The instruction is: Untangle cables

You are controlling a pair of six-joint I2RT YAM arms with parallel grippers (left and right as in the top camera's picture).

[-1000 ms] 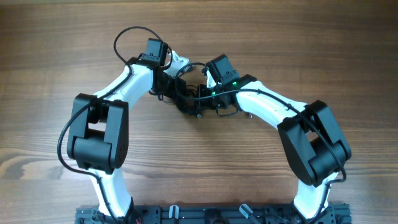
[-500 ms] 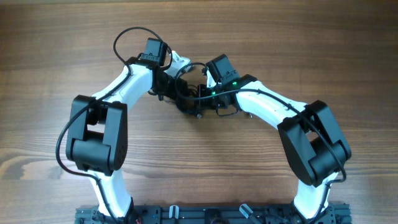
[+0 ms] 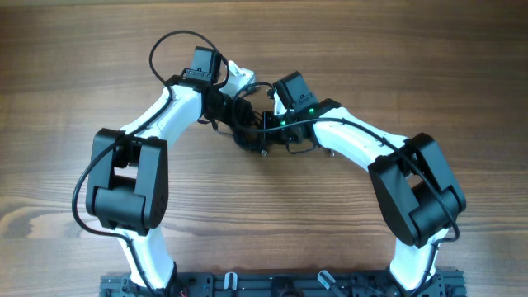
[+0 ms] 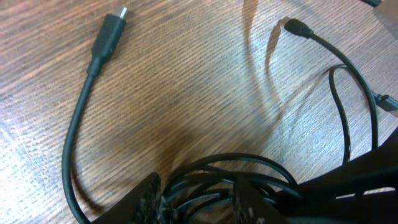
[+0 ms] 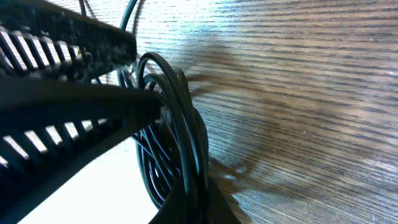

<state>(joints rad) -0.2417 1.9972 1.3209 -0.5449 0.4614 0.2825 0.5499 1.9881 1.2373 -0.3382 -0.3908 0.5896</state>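
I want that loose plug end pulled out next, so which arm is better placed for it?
Left, probably: the loose plug end lies on the table in its wrist view, while the right gripper looks clamped on the cable bundle, anchoring it.

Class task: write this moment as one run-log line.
left pincer: at bunched cables, grip unclear | right pincer: shut on cables | loose plug end: lying on table
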